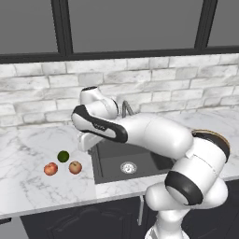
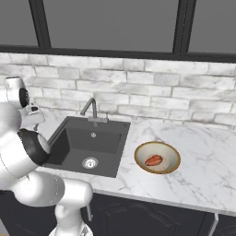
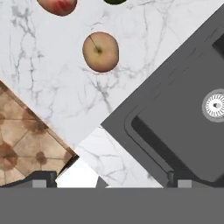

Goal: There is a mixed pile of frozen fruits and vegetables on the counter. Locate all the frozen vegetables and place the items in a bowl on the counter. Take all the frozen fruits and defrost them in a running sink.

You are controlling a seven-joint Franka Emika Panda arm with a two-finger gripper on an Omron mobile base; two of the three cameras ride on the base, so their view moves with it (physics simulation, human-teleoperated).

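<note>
On the white marble counter (image 1: 28,140), left of the sink (image 1: 109,154), lie a dark green ball (image 1: 63,156), a redder apple (image 1: 51,169) and a red-tan apple (image 1: 75,167). My gripper (image 1: 87,141) hovers above the counter at the sink's left rim, a little right of the pile and touching none of it. In the hand view the gripper (image 3: 110,180) is open and holds nothing; the red-tan apple (image 3: 100,51) lies ahead of it, and the red apple (image 3: 57,5) and green ball (image 3: 114,1) sit at the top edge. The bowl (image 2: 171,150) right of the sink holds the red-orange piece (image 2: 154,160).
A curved grey faucet (image 2: 91,108) stands behind the dark basin, with the silver drain (image 2: 90,162) in its floor. A brick wall and windows back the counter. The counter's front edge drops to a tan tiled floor (image 3: 22,140). My arm hides part of the bowl in the left base view.
</note>
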